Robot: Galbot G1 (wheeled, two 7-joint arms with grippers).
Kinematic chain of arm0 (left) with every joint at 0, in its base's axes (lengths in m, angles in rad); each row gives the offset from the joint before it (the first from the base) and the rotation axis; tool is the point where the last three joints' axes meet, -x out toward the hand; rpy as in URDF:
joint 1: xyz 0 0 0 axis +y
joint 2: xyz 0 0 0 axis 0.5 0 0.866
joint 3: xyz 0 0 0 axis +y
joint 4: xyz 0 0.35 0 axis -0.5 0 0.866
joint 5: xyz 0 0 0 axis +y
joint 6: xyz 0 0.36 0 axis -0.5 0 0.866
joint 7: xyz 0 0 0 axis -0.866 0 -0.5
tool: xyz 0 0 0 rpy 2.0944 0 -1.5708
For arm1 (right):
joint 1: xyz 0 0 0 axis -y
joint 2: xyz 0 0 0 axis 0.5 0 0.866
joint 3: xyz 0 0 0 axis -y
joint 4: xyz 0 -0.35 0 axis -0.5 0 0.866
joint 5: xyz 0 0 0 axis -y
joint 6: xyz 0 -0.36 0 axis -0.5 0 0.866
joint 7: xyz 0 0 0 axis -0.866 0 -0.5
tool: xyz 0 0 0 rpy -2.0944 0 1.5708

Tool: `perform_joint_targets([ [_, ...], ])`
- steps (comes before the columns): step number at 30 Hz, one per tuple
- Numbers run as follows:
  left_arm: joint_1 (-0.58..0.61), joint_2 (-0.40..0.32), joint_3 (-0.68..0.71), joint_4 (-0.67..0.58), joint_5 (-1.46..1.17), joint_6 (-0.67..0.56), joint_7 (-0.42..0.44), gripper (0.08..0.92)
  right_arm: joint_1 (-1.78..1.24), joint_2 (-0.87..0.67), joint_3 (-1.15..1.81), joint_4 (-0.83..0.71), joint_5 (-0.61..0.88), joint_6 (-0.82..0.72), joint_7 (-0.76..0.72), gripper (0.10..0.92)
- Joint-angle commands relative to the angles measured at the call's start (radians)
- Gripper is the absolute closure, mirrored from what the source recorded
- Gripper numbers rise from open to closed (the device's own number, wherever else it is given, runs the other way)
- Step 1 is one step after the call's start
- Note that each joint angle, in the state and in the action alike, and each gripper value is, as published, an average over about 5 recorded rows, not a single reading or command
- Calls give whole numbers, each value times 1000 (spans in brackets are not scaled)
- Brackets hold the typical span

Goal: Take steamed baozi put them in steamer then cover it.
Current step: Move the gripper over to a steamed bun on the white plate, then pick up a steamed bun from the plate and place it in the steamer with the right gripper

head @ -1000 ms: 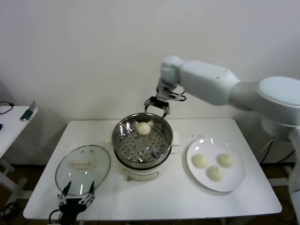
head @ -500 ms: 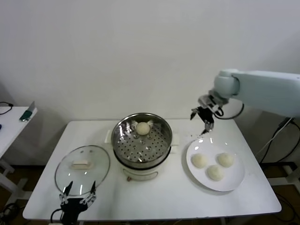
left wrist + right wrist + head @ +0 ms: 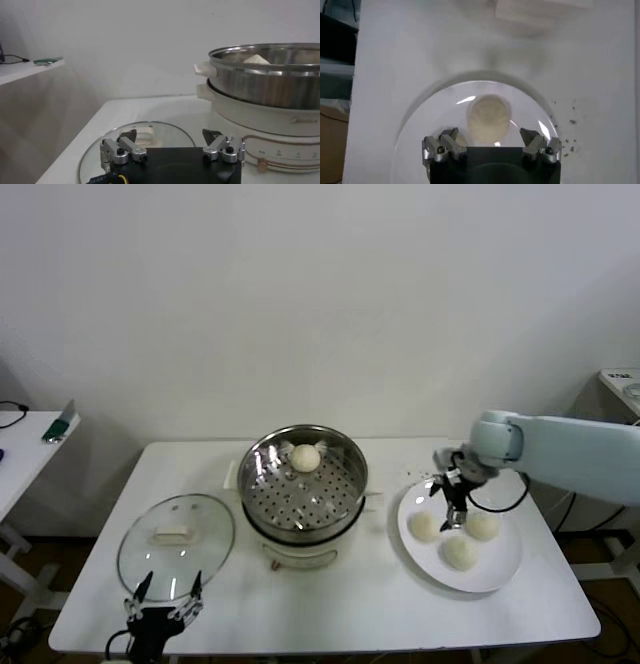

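Note:
The steamer (image 3: 262, 484) stands mid-table on its cream base, with one steamed baozi (image 3: 306, 457) at the back of the basket. Three more baozi lie on a white plate (image 3: 500, 569): left (image 3: 425, 527), right (image 3: 483, 525), front (image 3: 459, 553). My right gripper (image 3: 447, 509) hangs open just above the plate, over the left bun. In the right wrist view that baozi (image 3: 488, 117) lies between and just beyond the spread fingers, right gripper (image 3: 490, 135). The cover (image 3: 177, 534) lies flat at the table's left. My left gripper (image 3: 160, 594) waits open at its near edge.
In the left wrist view the cover (image 3: 137, 136) lies ahead of the left gripper (image 3: 170, 136), with the steamer (image 3: 265, 75) beyond at one side. A small side table (image 3: 25, 439) stands off to the left. Dark crumbs (image 3: 567, 117) dot the table beside the plate.
My right arm has swung from above the steamer over to the right and come down over the plate, staying open. The left arm, cover and baozi have not moved.

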Motion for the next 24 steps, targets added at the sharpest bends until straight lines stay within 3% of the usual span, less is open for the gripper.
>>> perform_joint_targets([
  [1, 3, -1, 0, 8, 0, -5, -2, 177, -196, 22, 141, -95, -40, -69, 33, 203],
  [7, 8, 1, -2, 11, 1, -10, -3, 177, -233, 52, 174, -130, -66, -70, 39, 222],
  [16, 9, 0, -4, 7, 0, -11, -5, 177, -214, 53, 190, -118, -95, -65, 37, 366],
  [24, 12, -2, 0, -7, 3, -6, -4, 177, 157, 35, -22, 8, 23, -12, -42, 374],
])
